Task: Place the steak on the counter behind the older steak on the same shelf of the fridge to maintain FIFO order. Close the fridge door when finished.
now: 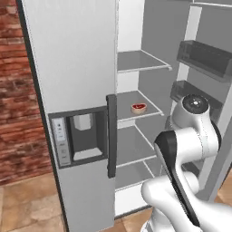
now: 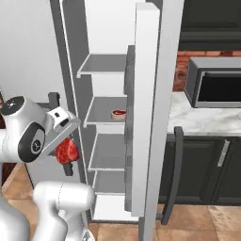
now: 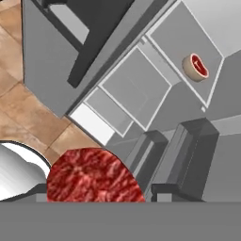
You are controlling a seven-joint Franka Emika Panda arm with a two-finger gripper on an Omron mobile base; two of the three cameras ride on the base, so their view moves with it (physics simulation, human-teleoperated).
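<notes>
My gripper [image 2: 65, 143] is shut on the steak [image 2: 67, 151], a glossy red slab held low, left of the open fridge [image 2: 106, 28]. In the hand view this steak [image 3: 94, 176] sits at the bottom, between my fingers. The older steak [image 1: 138, 108] lies on the second shelf [image 1: 129, 100] from the top, near its front right. It also appears in the right base view [image 2: 118, 113] and in the hand view [image 3: 196, 67]. The fridge door [image 2: 150, 94] stands wide open, edge-on to the right base view. The marble counter [image 2: 197, 115] lies to its right.
The shut door with the dispenser recess [image 1: 72, 90] stands left of the opening. Grey bins [image 1: 204, 58] line the open door's inner face. A microwave [image 2: 214, 82] sits on the counter over dark cabinets [image 2: 207, 169]. A brick wall [image 1: 18, 99] is far left.
</notes>
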